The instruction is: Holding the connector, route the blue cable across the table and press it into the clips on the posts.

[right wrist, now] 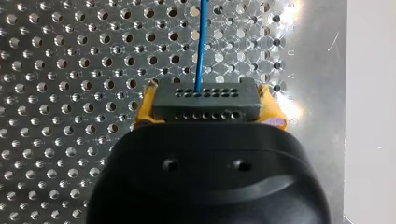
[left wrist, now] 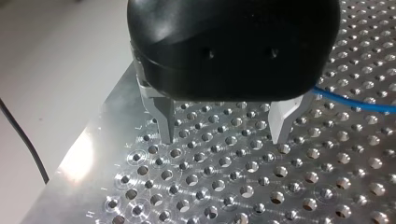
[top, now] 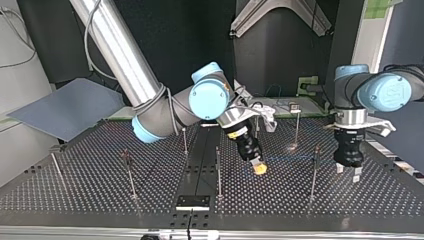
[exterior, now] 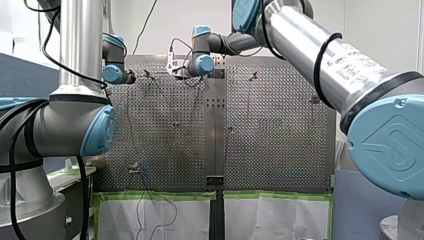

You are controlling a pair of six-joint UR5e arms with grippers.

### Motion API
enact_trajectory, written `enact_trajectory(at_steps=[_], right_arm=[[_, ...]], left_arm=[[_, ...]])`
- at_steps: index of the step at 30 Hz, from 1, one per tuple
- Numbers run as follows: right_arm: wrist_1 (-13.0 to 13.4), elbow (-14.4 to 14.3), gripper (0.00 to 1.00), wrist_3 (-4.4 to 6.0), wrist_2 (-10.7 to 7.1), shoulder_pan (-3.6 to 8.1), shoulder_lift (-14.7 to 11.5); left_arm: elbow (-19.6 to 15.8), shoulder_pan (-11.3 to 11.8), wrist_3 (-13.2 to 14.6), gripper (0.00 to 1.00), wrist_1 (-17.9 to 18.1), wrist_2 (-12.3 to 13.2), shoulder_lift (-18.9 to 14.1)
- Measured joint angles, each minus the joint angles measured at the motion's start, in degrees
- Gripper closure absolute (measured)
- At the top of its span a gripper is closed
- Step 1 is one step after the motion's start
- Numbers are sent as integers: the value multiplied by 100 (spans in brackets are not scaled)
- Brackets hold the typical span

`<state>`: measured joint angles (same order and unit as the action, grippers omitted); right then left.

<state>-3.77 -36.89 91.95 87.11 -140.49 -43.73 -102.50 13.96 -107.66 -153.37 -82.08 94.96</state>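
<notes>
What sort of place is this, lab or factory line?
Probably a robotics lab test cell: a perforated table with thin posts, and my right claw gripping the connector of a blue cable.

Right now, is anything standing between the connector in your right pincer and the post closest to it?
Nothing visible does. In the top view my right pincer, shut on the connector, has only bare table between it and the nearest post. My left pincer stands open on the other side, away from that path.

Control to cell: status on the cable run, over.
Right gripper shut on connector. Left gripper open, empty, over table. Blue cable leads from connector toward a post; clipped or not, cannot tell.
</notes>
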Motion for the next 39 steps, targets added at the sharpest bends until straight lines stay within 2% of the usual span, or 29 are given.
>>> enact_trajectory(at_steps=[3, 7, 13, 23, 29, 35, 39], right_arm=[[-5, 18, 100, 0, -4, 0, -1], [-11, 63, 100, 0, -7, 0, -5], [-16, 111, 100, 27, 26, 0, -14], [-55, 115, 100, 43, 158, 14, -16], [-88, 116, 100, 44, 182, 18, -17], [-103, 115, 100, 44, 184, 18, -18], [-106, 115, 100, 50, 184, 17, -17]], left_arm=[[-55, -45, 53, 0, -133, -137, -79], [-211, -79, -49, 0, -317, -283, -233], [-494, -158, -242, 0, -603, -182, -516], [-1018, -362, -394, 0, -943, -90, -1040], [-1275, -491, -273, 0, -1026, -80, -1350], [-1298, -568, -104, 0, -1026, -64, -1659], [-1239, -621, 59, 0, -1034, 67, -1854]])
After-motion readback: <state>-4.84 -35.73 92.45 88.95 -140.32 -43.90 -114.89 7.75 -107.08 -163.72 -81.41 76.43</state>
